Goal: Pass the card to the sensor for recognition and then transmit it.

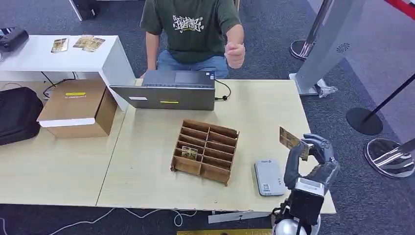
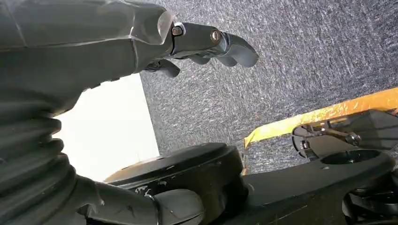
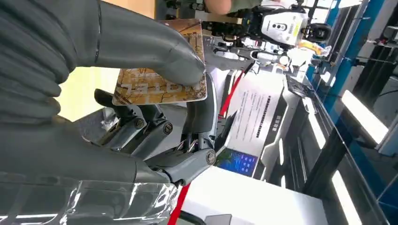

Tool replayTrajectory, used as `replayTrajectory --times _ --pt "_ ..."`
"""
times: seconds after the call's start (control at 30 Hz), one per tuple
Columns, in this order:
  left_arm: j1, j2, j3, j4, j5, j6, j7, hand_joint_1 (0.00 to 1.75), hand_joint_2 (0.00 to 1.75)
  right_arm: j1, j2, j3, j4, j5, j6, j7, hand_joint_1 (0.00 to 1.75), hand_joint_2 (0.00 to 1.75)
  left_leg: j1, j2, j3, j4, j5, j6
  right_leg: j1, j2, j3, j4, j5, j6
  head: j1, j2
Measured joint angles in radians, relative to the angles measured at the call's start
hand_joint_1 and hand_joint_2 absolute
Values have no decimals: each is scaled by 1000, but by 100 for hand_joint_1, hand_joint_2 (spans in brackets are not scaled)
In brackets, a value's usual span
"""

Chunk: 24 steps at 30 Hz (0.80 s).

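My right hand (image 1: pixel 313 159) is raised above the table's right edge and pinches a brown-gold card (image 1: pixel 292 142) between thumb and fingers. In the right wrist view the thumb (image 3: pixel 155 51) presses on the card (image 3: pixel 162 89), which bears pale lettering. The grey card sensor (image 1: pixel 269 177) lies flat on the table, just left of and below that hand. My left hand (image 2: pixel 206 44) hangs beside my body over grey carpet, fingers loosely curled and holding nothing.
A wooden compartment rack (image 1: pixel 205 151) with one card (image 1: pixel 189 152) in a slot stands mid-table. Behind it sit a laptop (image 1: pixel 169 91) and a seated person (image 1: pixel 195 29) with a raised hand (image 1: pixel 235 53). A cardboard box (image 1: pixel 77 107) lies left; stanchion bases (image 1: pixel 364 121) stand right.
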Motion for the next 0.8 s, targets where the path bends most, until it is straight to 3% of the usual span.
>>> replayTrajectory --times 0.17,0.3,0.4,0.5,0.67,0.8 --pt "-2 0 0 0 -2 6 6 0 175 0 1 -16 8 22 1 -23 175 175 0 0 0 0 0 0 0 0 0 0 0 0 0 0" --pt "-4 0 0 0 -11 11 6 0 175 -19 3 -35 39 105 1 -58 175 175 0 0 -1 0 0 0 0 0 1 0 0 0 0 0" --pt "-5 -2 0 0 -21 16 6 0 175 -92 6 -53 89 201 1 -60 175 175 0 0 0 0 0 0 0 0 1 1 0 0 0 0" --pt "-7 -5 -2 0 -32 18 8 0 175 -215 14 -62 161 322 1 -6 175 175 0 1 1 0 2 0 0 1 2 1 1 0 1 0" --pt "-12 -7 -29 0 -66 15 22 0 175 -428 45 -62 284 554 1 205 175 175 0 1 1 0 4 -1 0 1 1 2 3 -2 0 0" --pt "-18 -9 -55 0 -97 2 44 0 175 -547 79 -62 385 725 1 293 175 175 1 1 2 0 4 -1 0 1 1 2 3 -3 0 0"
